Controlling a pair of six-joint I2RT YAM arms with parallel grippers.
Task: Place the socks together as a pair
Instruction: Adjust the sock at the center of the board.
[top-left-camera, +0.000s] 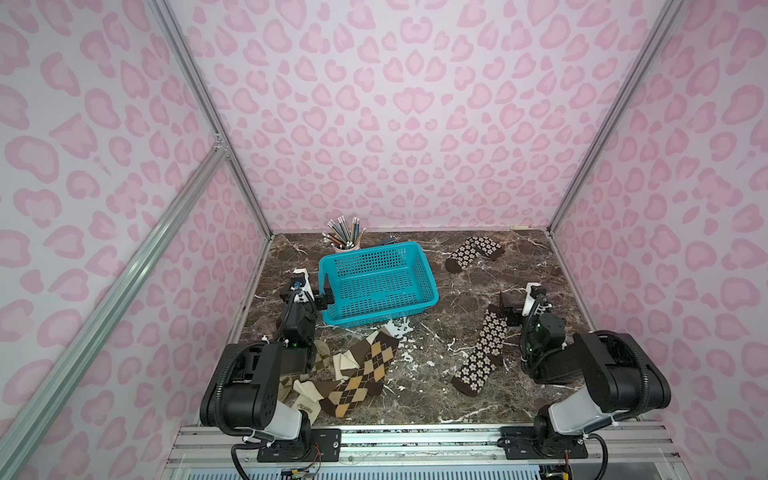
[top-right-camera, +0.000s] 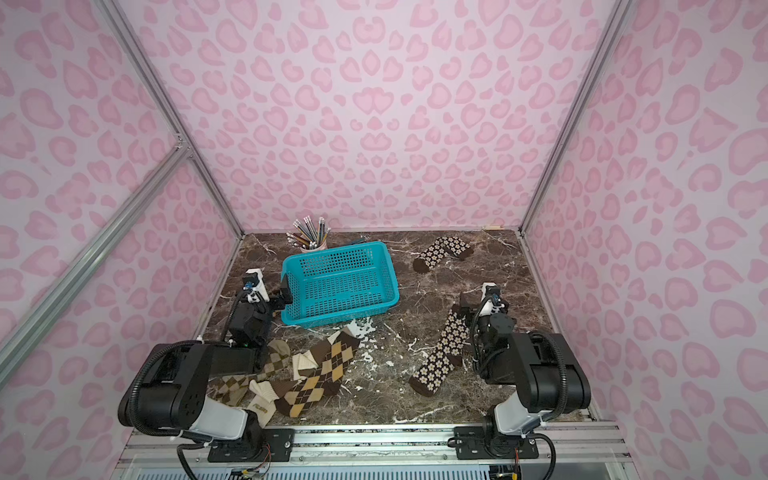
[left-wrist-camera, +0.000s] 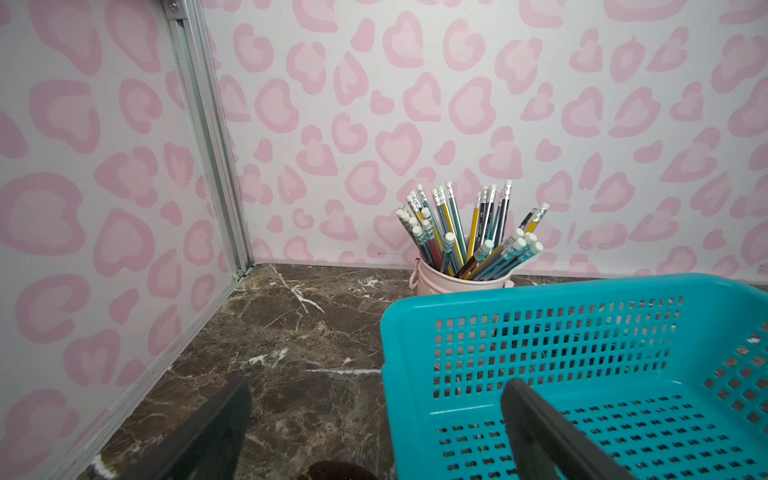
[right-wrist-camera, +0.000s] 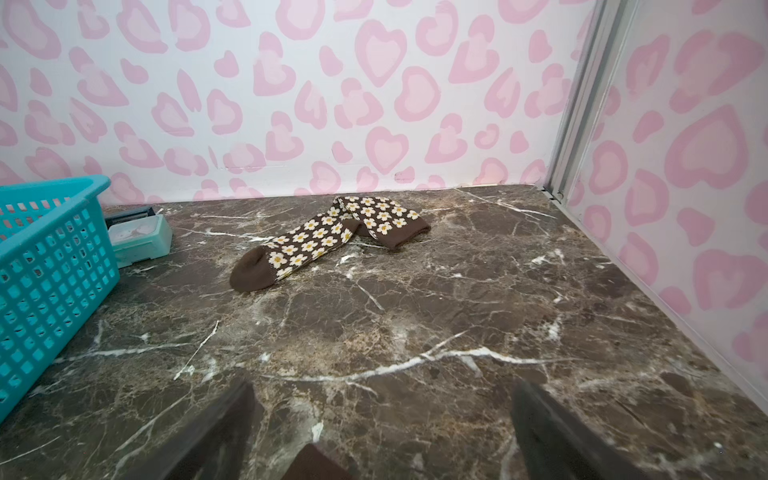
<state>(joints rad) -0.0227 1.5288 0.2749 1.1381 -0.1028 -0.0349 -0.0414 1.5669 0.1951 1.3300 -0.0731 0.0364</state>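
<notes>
Two dark brown socks with cream flowers lie apart on the marble top. One is bent at the back right (top-left-camera: 473, 252) (top-right-camera: 442, 251) (right-wrist-camera: 328, 239). The other lies straight at the right front (top-left-camera: 484, 351) (top-right-camera: 442, 353). My right gripper (top-left-camera: 519, 301) (right-wrist-camera: 382, 392) stands open just past that sock's cuff, holding nothing. At the left front a pile holds brown-tan argyle socks (top-left-camera: 365, 370), a cream ribbed sock (top-left-camera: 307, 399) and an olive-beige check sock (top-right-camera: 274, 361), partly hidden under my left arm. My left gripper (top-left-camera: 316, 293) (left-wrist-camera: 380, 390) is open and empty, straddling the basket's left wall.
An empty teal basket (top-left-camera: 374, 282) (left-wrist-camera: 582, 332) stands at the back centre-left. Behind it stand a pink cup of pencils (top-left-camera: 347, 239) (left-wrist-camera: 461, 249) and a small teal box (right-wrist-camera: 141, 239). Pink-patterned walls close in the left, back and right sides.
</notes>
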